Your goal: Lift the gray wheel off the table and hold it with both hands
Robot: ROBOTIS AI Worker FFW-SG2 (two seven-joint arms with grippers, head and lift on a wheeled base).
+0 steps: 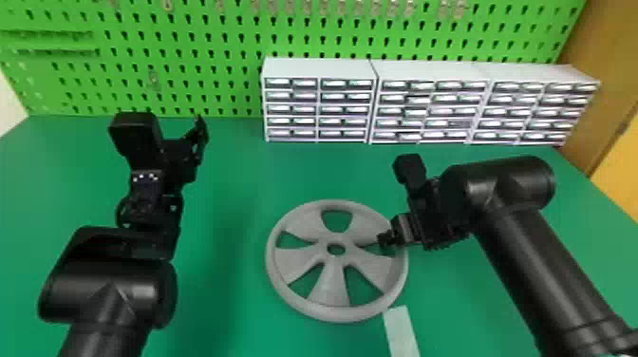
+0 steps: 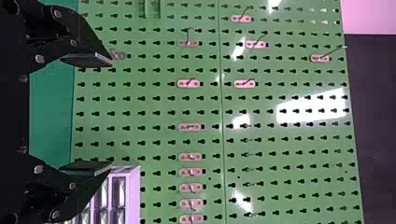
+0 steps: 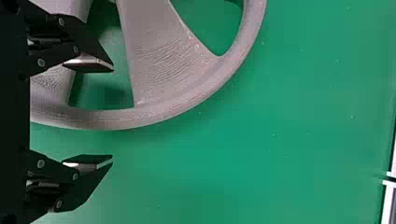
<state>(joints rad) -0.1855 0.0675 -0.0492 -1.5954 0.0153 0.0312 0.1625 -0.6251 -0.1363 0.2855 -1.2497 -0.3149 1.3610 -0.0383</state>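
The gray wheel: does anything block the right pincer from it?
Nothing visible does. The open right pincer sits at the edge of the gray wheel, one finger over a gap between spokes, the other outside.

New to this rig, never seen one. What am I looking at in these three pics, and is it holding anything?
It's a robot with two black arms, each ending in a two-fingered hand.

The head view looks forward and down at the green table. The gray wheel lies flat there, a pale strip beside its near rim. Behind are small drawer units and a green pegboard.

The other two come from wrist cameras and are turned sideways. The left one looks at the pegboard past the open left hand. The right one looks down at the wheel past the open right hand, one finger each side of the rim.

Neither hand holds anything.
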